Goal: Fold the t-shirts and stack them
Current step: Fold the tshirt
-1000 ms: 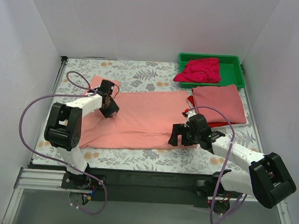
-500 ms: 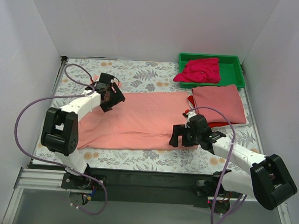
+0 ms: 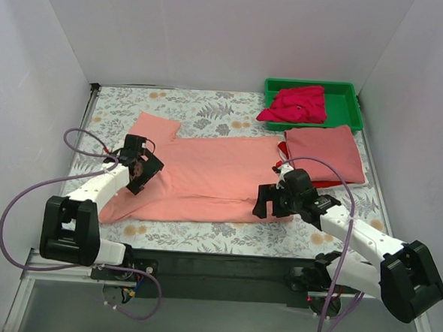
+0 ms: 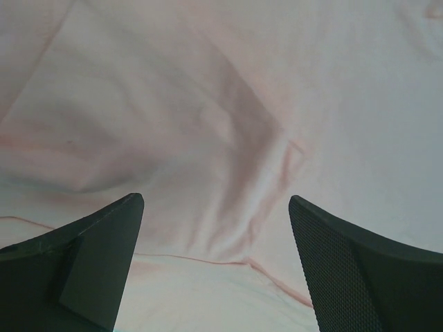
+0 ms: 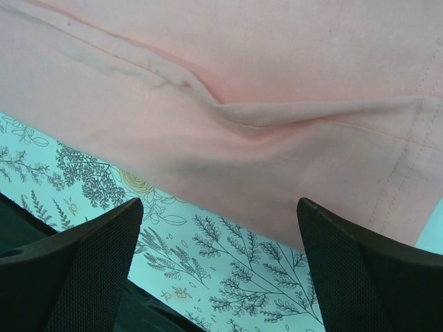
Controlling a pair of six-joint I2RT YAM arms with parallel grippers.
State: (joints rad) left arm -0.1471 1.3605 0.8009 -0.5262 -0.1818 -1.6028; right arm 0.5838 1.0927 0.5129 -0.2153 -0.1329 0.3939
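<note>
My left gripper (image 4: 216, 207) hangs wide open over the left part of the salmon-pink t-shirt (image 3: 206, 172), which is spread flat mid-table. It holds nothing; soft, faintly creased cloth shows between its dark, mesh-textured fingers (image 4: 353, 270). My right gripper (image 5: 220, 211) gapes just as wide and bare above the shirt's near right edge, where the stitched hem meets the floral tablecloth (image 5: 228, 277). Far right, a folded dusty rose t-shirt (image 3: 324, 151) lies on a red t-shirt (image 3: 283, 149). The magenta t-shirt (image 3: 294, 103) sits crumpled in the green tray (image 3: 344, 106).

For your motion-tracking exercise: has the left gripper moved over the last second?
Yes. The left gripper has shifted nearer and leftward, farther from the green tray, over the salmon shirt.
</note>
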